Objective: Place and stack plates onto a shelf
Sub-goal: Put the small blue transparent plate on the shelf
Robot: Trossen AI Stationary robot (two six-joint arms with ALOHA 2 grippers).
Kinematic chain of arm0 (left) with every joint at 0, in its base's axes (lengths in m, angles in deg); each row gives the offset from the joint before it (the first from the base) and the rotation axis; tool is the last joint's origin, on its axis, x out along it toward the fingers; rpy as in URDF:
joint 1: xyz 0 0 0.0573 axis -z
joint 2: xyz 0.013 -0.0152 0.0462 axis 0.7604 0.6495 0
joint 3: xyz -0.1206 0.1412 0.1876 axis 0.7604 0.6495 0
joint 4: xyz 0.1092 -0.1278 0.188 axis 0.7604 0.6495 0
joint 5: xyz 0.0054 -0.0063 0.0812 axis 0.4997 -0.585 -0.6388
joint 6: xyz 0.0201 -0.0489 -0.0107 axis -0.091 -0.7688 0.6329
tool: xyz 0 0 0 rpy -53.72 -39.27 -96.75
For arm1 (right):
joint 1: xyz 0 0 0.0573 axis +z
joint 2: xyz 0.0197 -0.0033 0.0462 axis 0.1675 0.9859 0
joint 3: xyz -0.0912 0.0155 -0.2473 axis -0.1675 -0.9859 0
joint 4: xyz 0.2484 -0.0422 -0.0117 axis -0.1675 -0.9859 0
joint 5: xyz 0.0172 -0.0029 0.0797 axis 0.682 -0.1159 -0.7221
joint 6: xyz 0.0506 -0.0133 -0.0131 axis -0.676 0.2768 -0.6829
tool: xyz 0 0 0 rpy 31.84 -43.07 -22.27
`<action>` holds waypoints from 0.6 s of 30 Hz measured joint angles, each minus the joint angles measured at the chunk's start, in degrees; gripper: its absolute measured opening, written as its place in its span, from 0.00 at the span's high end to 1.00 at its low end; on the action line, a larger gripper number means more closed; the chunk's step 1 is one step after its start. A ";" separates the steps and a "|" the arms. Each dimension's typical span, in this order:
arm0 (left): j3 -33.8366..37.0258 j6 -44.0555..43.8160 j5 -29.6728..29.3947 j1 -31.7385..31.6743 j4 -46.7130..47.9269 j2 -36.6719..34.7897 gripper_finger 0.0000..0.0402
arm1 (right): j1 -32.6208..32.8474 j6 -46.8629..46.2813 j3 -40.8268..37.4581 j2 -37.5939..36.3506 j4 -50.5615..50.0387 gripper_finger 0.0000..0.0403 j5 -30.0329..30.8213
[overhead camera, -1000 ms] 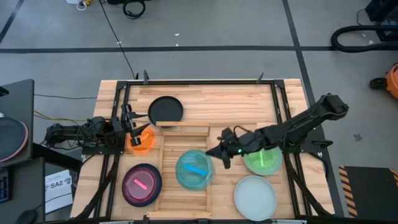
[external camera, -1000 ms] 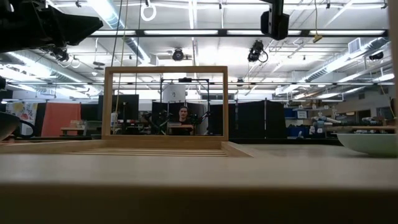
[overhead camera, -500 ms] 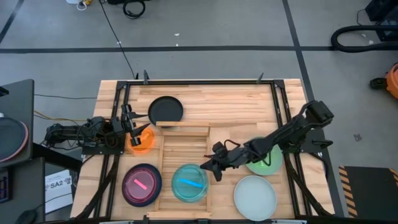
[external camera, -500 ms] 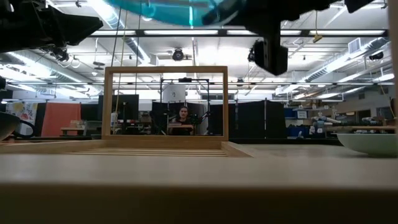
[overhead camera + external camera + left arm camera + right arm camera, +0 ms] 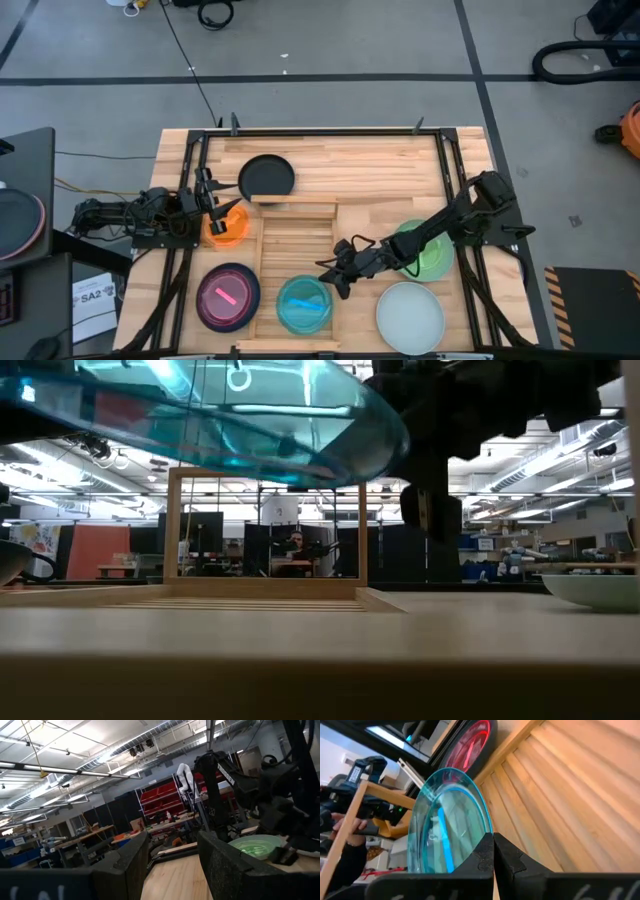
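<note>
My right gripper is shut on the translucent blue plate, which hangs over the near end of the shelf, a slatted wooden tray. In the right wrist view the blue plate hangs over the slats. My left gripper waits open at the table's left, above the orange plate. A purple plate on a dark plate lies left of the shelf. To its right lie a green plate on a mint one and a pale plate. A black plate lies beyond the shelf. My right gripper pinches the blue plate's rim between its two fingers, at the plate's right edge. The fingers come from the table's right, slanting down. The plate is lifted clear above the shelf, tilted.
An upright wooden frame stands at the shelf's far end. Black rails run along both sides of the table. A person sits in the room behind the table.
My right gripper has gone down and toward the table's near edge, still shut on the blue plate. The plate has travelled from over the shelf's middle to over its near end and hangs lower, clear of the slats.
</note>
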 joint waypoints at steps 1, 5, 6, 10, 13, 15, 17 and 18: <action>0.00 0.00 -0.01 -0.01 0.01 0.01 0.56 | 0.02 0.04 0.00 0.55 0.74 0.99 -0.28; 0.01 0.00 0.00 0.00 0.00 -0.01 0.56 | 0.00 0.05 0.02 2.72 2.75 0.99 -0.40; 0.00 0.00 -0.02 -0.01 0.02 -0.01 0.56 | 0.00 0.08 0.02 3.24 3.19 0.99 -0.42; 0.00 0.00 0.00 -0.01 0.02 -0.01 0.56 | 0.01 0.00 0.02 4.76 4.92 0.99 -0.62; 0.00 0.00 -0.02 -0.01 0.02 0.01 0.56 | 0.00 0.00 0.05 5.49 5.29 0.99 -0.60; 0.00 0.00 -0.01 -0.01 0.00 -0.01 0.56 | 0.02 0.06 0.02 5.55 5.24 0.99 -0.63; 0.00 -0.01 0.01 0.00 0.01 -0.01 0.56 | 0.01 0.17 0.02 5.55 5.24 0.99 -0.60; 0.00 -0.02 -0.01 0.01 0.01 -0.01 0.56 | 0.00 0.37 0.02 5.55 5.22 0.99 -0.60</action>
